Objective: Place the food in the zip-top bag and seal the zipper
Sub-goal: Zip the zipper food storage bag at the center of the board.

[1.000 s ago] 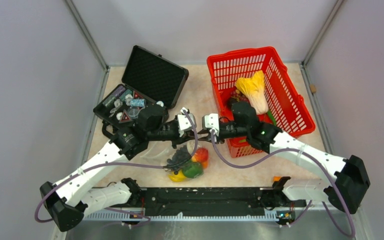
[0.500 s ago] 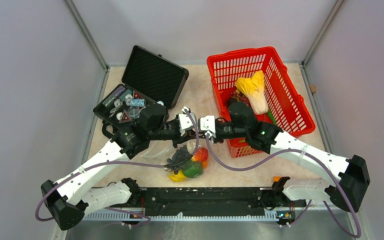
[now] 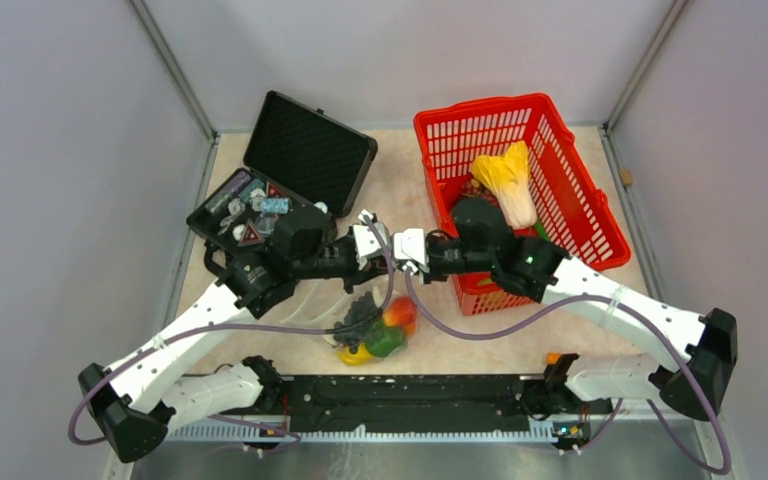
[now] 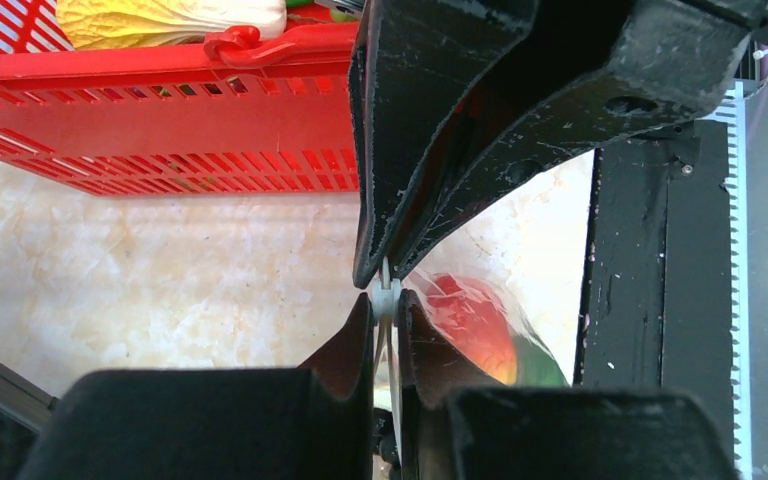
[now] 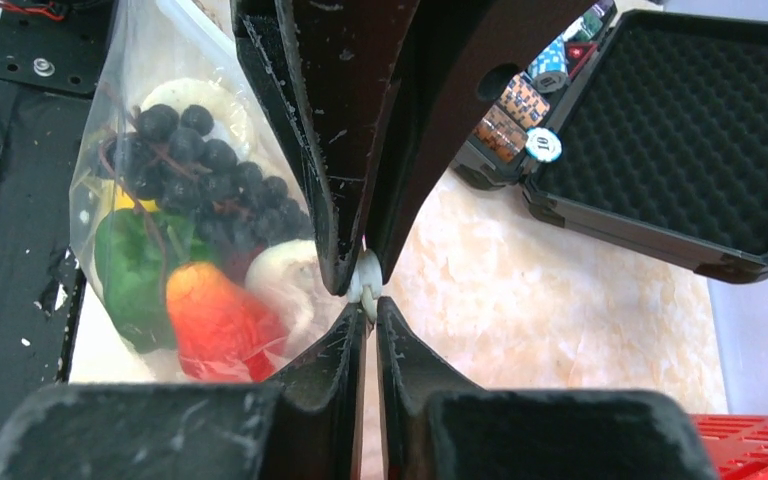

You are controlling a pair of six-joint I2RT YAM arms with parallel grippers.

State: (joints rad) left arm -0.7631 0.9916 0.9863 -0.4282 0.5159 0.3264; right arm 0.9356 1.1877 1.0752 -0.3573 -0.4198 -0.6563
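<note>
The clear zip-top bag [image 3: 352, 305] hangs between my two grippers, just above the table. Inside it is food: dark grapes [image 5: 192, 160], a green pepper [image 5: 132, 268], a red fruit [image 5: 215, 322], a white mushroom [image 5: 290, 275] and a yellow piece [image 3: 352, 353]. My left gripper [image 3: 381, 247] is shut on the whitish zipper [image 4: 384, 292] along the bag's mouth. My right gripper [image 3: 398, 250] faces it tip to tip, its jaws closed to a thin slit on the same zipper [image 5: 365, 277]. In the left wrist view the red fruit [image 4: 472, 320] shows through the plastic just right of my left gripper [image 4: 385, 305].
A red mesh basket [image 3: 572, 190] with a pale cabbage [image 3: 510, 180] stands at the back right, close behind my right arm. An open black case [image 3: 305, 150] with small pieces [image 3: 250, 210] lies at the back left. A black rail [image 3: 410, 392] runs along the near edge.
My right gripper has risen slightly and has closed its jaws on the zipper. The left gripper has stayed shut, and the bag hangs slightly higher.
</note>
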